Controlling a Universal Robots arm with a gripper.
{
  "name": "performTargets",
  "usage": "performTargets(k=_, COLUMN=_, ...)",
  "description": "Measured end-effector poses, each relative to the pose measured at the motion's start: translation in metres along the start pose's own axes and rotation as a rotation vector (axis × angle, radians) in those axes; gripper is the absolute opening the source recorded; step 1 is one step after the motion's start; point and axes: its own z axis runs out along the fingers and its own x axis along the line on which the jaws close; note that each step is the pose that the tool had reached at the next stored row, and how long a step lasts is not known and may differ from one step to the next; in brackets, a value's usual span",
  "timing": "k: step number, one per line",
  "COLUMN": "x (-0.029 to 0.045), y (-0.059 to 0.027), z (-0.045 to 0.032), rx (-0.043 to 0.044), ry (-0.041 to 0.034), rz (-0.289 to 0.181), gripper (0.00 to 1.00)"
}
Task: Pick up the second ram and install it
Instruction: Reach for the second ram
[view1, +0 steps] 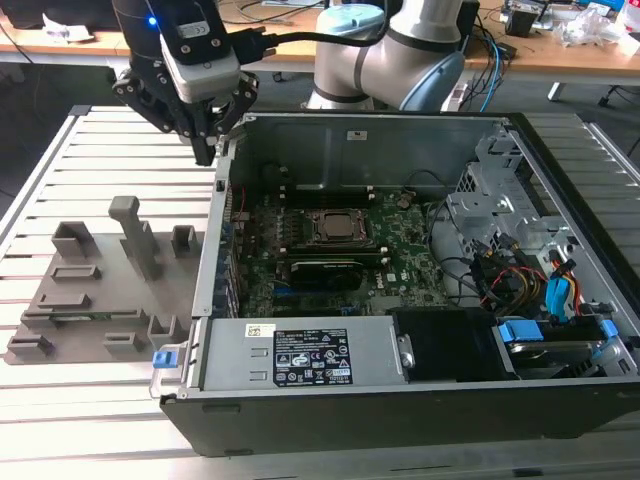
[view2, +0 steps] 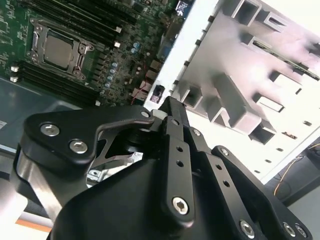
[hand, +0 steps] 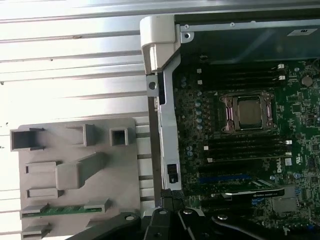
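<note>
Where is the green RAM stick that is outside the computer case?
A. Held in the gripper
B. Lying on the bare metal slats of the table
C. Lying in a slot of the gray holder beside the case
C: in the first wrist view the green stick lies in a slot of the gray holder, while in the exterior view the gripper hangs by the case wall, away from the stick.

no readable text, just illegible fine print on the power supply's (view1: 375, 352) white label (view1: 311, 357)

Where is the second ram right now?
In the first wrist view, the second ram lies in a slot of the grey holder, outside the computer case.
</note>
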Motion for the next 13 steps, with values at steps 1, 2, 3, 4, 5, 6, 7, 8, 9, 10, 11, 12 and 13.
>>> performTargets(k=1, x=0.002, y=-0.0001, z=0.0, rx=0.0, ry=0.0, rz=0.0, gripper=0.11)
performTargets(k=2, x=0.004, y=-0.0003, z=-0.0001, rx=0.0, ry=0.0, rz=0.0, gripper=0.11)
performTargets(k=3, x=0.0054, y=-0.0004, z=-0.0001, rx=-0.0001, ry=0.0, rz=0.0, gripper=0.11)
performTargets(k=4, x=0.0069, y=-0.0005, z=-0.0001, rx=0.0, ry=0.0, rz=0.0, gripper=0.11)
performTargets(k=5, x=0.0093, y=-0.0007, z=-0.0001, rx=0.0, ry=0.0, rz=0.0, gripper=0.11)
performTargets(k=6, x=0.0107, y=-0.0008, z=-0.0002, rx=0.0, ry=0.0, rz=0.0, gripper=0.11)
performTargets(k=7, x=0.0134, y=-0.001, z=-0.0002, rx=0.0, ry=0.0, rz=0.0, gripper=0.11)
performTargets(k=8, x=0.0164, y=-0.0012, z=-0.0002, rx=-0.0001, ry=0.0, rz=0.0, gripper=0.11)
performTargets(k=9, x=0.0186, y=-0.0014, z=-0.0003, rx=0.0, ry=0.0, rz=0.0, gripper=0.11)
performTargets(k=10, x=0.0219, y=-0.0016, z=-0.0004, rx=0.0, ry=0.0001, rz=0.0, gripper=0.11)
performTargets(k=11, x=0.0243, y=-0.0018, z=-0.0004, rx=0.0, ry=0.0, rz=0.0, gripper=0.11)
performTargets(k=12, x=0.0268, y=-0.002, z=-0.0004, rx=0.0, ry=0.0, rz=0.0, gripper=0.11)
performTargets(k=13, x=0.0312, y=-0.0023, z=-0.0006, rx=0.0, ry=0.0, rz=0.0, gripper=0.11)
